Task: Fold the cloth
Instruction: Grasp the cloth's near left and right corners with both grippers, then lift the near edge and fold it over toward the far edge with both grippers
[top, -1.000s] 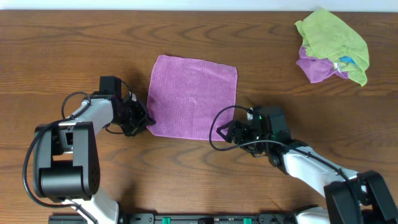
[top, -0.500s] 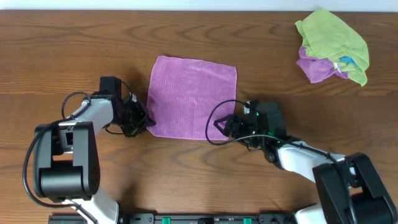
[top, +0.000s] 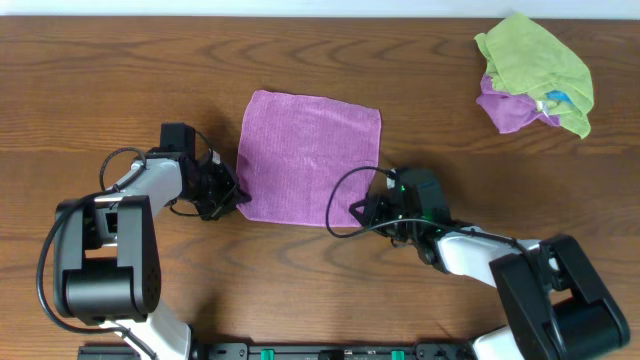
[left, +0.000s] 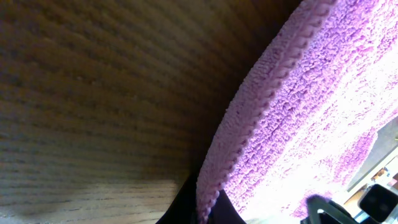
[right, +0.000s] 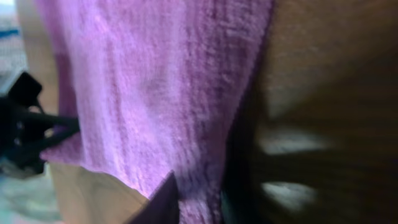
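Note:
A purple cloth (top: 310, 155) lies flat on the wooden table in the overhead view. My left gripper (top: 232, 197) is shut on its near-left corner. In the left wrist view the stitched cloth edge (left: 249, 118) runs down between the dark fingers of the left gripper (left: 202, 210). My right gripper (top: 362, 212) sits at the near-right corner. In the right wrist view the cloth (right: 143, 93) passes between the two fingers of the right gripper (right: 200, 202), which stand close together and are still closing on it.
A heap of green and purple cloths (top: 533, 72) sits at the back right of the table. A black cable (top: 338, 200) loops over the cloth's near-right edge beside the right arm. Bare wood (top: 120, 80) surrounds the cloth.
My right gripper has slid left onto the cloth's near-right corner and nearly closed from wide open onto it. The left gripper and the cloth have stayed put.

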